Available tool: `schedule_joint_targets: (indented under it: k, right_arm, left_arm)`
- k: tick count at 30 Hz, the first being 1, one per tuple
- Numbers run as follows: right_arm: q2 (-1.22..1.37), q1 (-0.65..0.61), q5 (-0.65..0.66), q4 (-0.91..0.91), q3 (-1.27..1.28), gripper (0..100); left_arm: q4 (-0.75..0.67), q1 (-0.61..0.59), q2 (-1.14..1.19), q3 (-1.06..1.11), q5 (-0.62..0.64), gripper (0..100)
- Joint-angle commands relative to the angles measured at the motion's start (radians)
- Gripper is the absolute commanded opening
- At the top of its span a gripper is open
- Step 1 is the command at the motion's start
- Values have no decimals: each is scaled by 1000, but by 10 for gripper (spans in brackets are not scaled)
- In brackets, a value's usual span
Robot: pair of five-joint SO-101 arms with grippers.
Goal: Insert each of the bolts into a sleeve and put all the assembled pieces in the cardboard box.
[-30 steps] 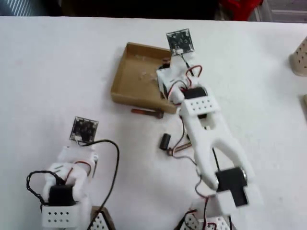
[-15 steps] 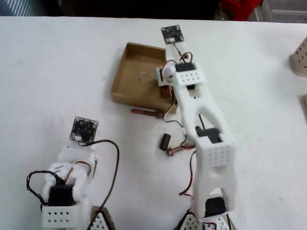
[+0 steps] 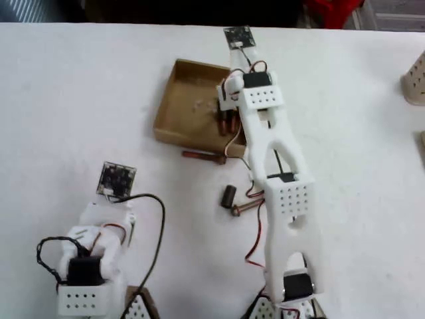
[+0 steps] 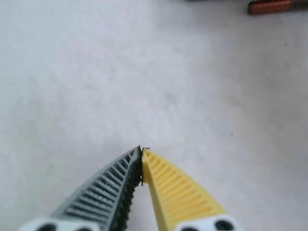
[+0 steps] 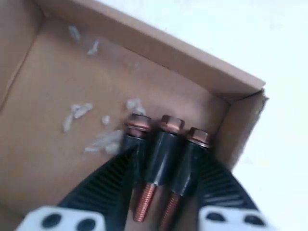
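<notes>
The right arm [image 3: 275, 149] lay stretched over the cardboard box [image 3: 174, 106], right fingers [image 5: 108, 180] spread wide around three sleeved bolts [image 5: 166, 144] in the box's corner. Well apart from the box, left fingers [image 4: 178, 192] were pinched together.

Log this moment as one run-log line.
right gripper open, straddling three sleeved bolts in cardboard box | left gripper shut over table | loose: bolt beside box, second bolt, black sleeve

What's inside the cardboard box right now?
Three sleeved bolts lie side by side near a corner of the cardboard box, plus pale scraps. The right gripper covers the floor beneath it.
</notes>
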Motion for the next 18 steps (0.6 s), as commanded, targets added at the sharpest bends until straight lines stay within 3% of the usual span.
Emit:
schedule_joint_targets:
  k: [1,9,18]
  right_arm:
    - [-28,2,9,36,-54,139]
    - [-162,13,8,193,-54,20]
    - [-363,13,6,499,-44,17]
  left_arm:
    - [6,-7,-10,-2,-11,23]
    - [5,-7,-10,-2,-11,23]
    - [5,-7,-10,-2,-11,23]
